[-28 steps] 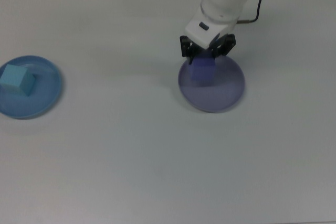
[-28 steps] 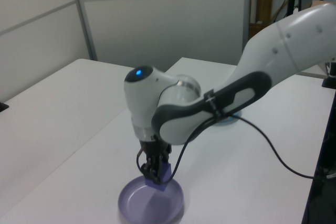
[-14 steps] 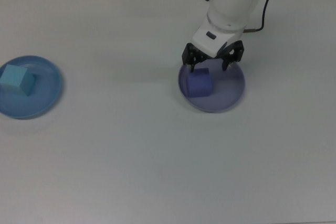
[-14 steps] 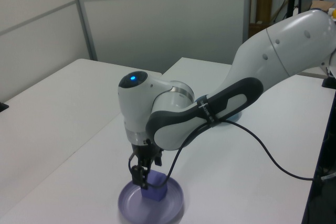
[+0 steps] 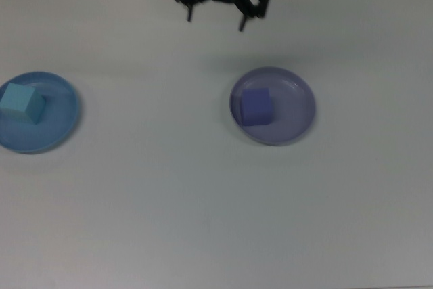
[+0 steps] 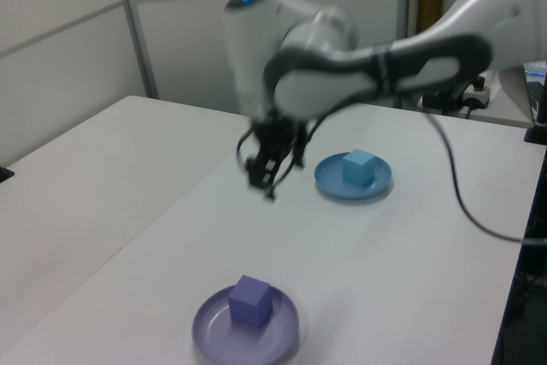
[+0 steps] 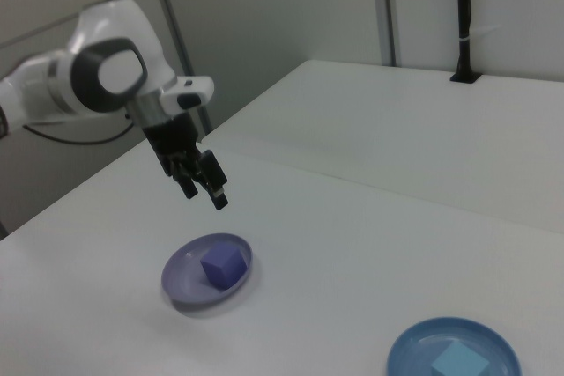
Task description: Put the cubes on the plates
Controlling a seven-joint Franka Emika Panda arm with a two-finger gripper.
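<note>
Hand open and empty, I think; both cubes sit on their plates, nothing left.

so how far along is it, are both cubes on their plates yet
Both look done. The indigo cube sits on the lavender plate, and the cyan cube sits on the blue plate. Nothing is in hand: the gripper is open, empty and lifted clear of the table. No cube is left off a plate.
</note>
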